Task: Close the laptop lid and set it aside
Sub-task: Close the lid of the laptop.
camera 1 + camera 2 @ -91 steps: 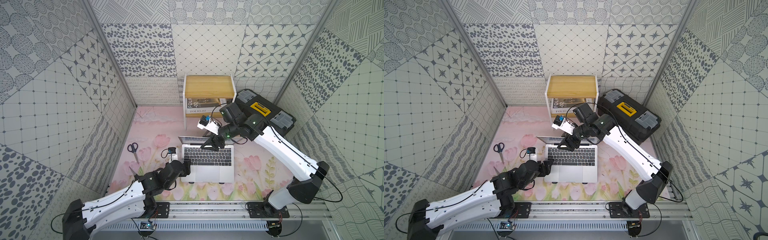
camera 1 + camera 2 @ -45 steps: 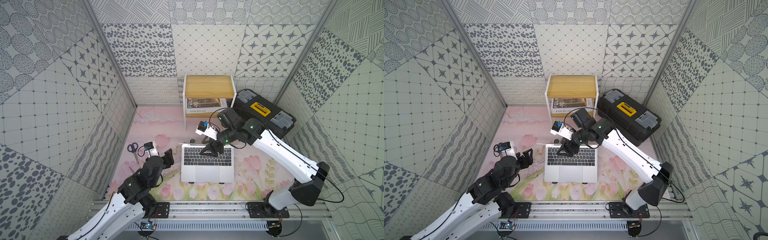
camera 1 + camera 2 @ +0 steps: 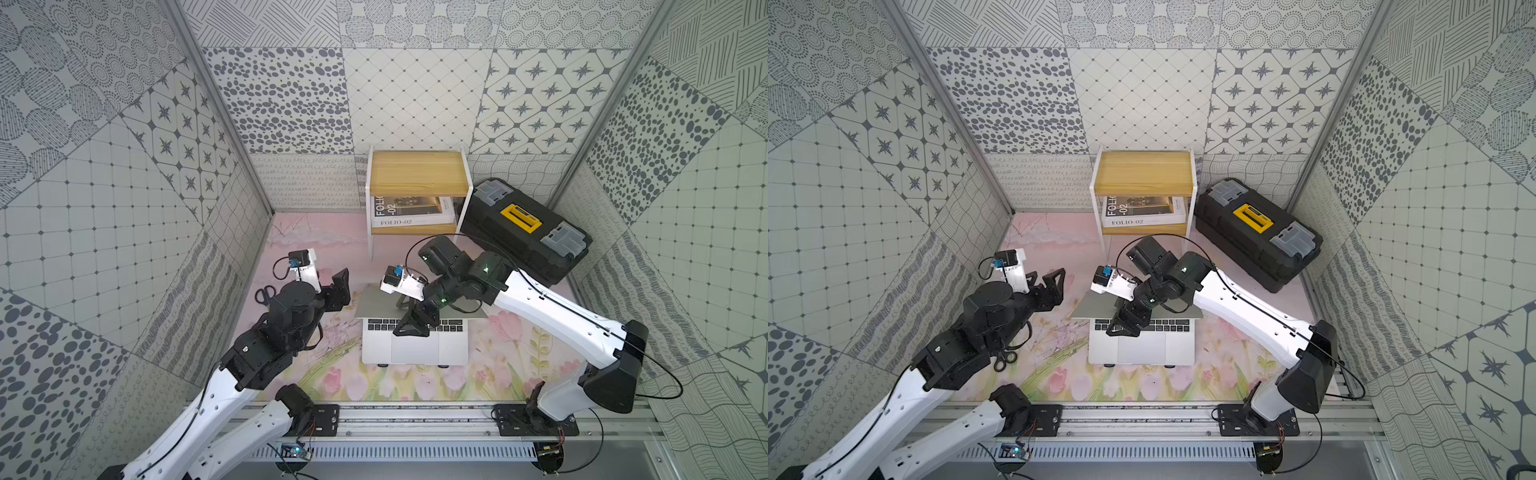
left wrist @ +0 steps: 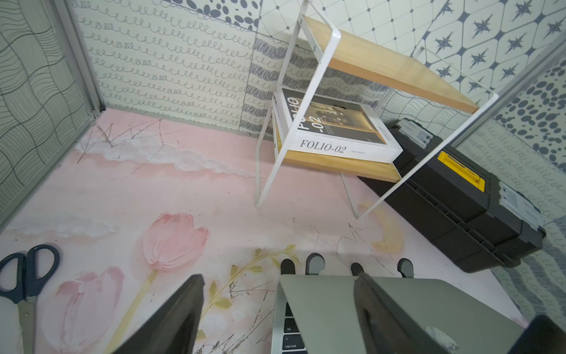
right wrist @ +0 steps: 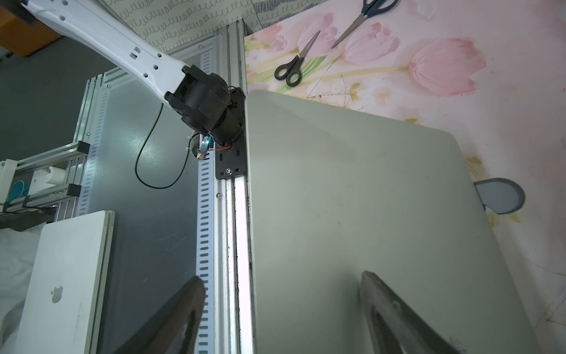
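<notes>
Laptop lid [image 3: 374,301] half-open; I read right gripper [image 3: 412,331] spread over its back, left gripper [image 3: 1048,275] spread, empty.

Left claw [image 4: 278,278] aloft, jaws apart; right claw [image 5: 281,277] angled down, jaws apart.

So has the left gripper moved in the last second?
Yes. In a top view the left gripper has left the laptop's near corner and drawn back toward the rear wall, ending between the blue-handled scissors and the laptop lid.
</notes>
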Tool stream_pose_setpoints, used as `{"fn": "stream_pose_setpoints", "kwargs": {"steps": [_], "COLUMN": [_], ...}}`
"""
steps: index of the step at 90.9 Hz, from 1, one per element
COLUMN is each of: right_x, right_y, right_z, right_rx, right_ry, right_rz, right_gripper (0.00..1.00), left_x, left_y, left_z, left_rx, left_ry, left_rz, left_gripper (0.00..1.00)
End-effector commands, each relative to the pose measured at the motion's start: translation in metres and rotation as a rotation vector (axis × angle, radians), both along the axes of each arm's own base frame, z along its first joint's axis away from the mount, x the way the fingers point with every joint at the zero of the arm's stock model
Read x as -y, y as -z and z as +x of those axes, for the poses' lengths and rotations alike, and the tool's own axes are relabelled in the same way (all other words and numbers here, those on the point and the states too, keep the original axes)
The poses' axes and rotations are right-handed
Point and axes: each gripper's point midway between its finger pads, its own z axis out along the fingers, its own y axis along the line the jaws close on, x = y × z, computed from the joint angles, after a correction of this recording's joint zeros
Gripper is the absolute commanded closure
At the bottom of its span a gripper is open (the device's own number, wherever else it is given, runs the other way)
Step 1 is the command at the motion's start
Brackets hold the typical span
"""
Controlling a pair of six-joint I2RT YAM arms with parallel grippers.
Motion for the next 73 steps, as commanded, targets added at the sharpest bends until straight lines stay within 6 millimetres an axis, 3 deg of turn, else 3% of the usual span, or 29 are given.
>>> {"fn": "stream_pose_setpoints", "kwargs": {"steps": [1,32,41,73], "right_x": [0.004,0.007,0.010,0.019], "right_y": [0.006,0.010,0.005,-0.024], "right_z": [-0.018,-0.029,-0.031,-0.026], "right_rx": [-0.052,-0.066,-0.049,0.020], "right_ry": [-0.013,-0.033,-0.029,0.042], "right_rz": [-0.019,0.004,0.031,0.098], "right_gripper": [0.15,0.11,0.10,0.03], "left_x": [0.041,0.085,0.101,0.119], "left_y": [-0.007,0.026,0.037,0.069], "left_z": [0.006,0.007,0.002,-0.010], "left_rx": [0.001,-0.107,-0.141,-0.231], "left_ry": [0.212,0.408,0.502,0.597], "left_rz": [0.035,0.014,0.010,0.026], "left_gripper": [0.19,0.19,0.19,0.19]}}
